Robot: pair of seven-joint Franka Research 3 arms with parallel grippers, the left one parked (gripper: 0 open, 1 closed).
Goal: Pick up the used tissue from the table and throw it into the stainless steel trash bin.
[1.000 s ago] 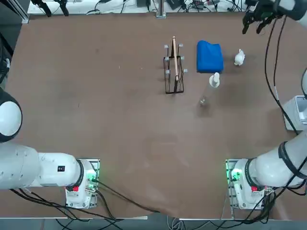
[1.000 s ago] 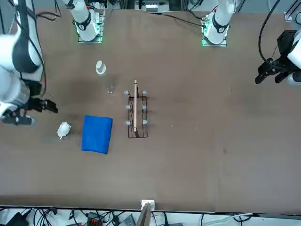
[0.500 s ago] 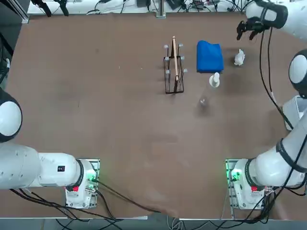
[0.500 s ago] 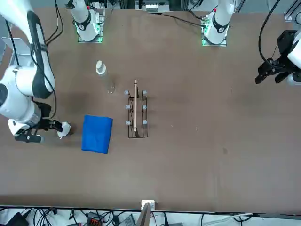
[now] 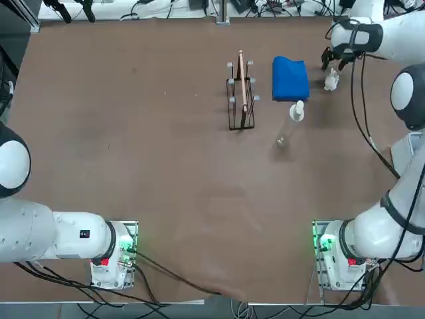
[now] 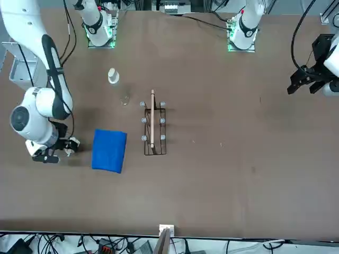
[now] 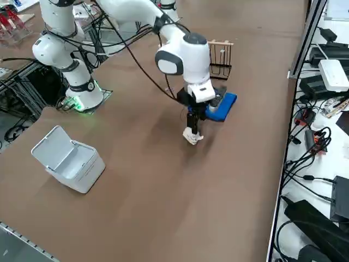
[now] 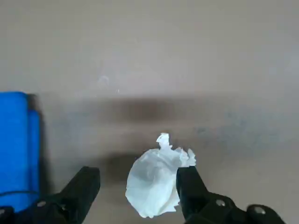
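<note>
The used tissue (image 5: 331, 81) is a small crumpled white wad on the brown table (image 5: 166, 166), at the far right next to a blue cloth. My right gripper (image 5: 330, 64) hangs straight over it, open. In the wrist view the tissue (image 8: 156, 182) lies between the two black fingers (image 8: 84, 186), close against one of them, and the gripper (image 8: 138, 177) straddles it. From the right side the gripper (image 7: 194, 124) stands just above the tissue (image 7: 191, 136). The stainless steel trash bin (image 7: 68, 159) stands with its lid open near the table's right edge, and shows partly in the top view (image 5: 413, 154).
A folded blue cloth (image 5: 289, 78) lies just left of the tissue. An upright clear bottle with a white cap (image 5: 297, 111) stands nearer the robot than the cloth. Further left stands a black wire rack holding a wooden board (image 5: 241, 96). Cables lie beyond the far edge.
My right gripper has dropped down over the tissue, fingers still open. The tissue, cloth, bottle and rack have not moved.
</note>
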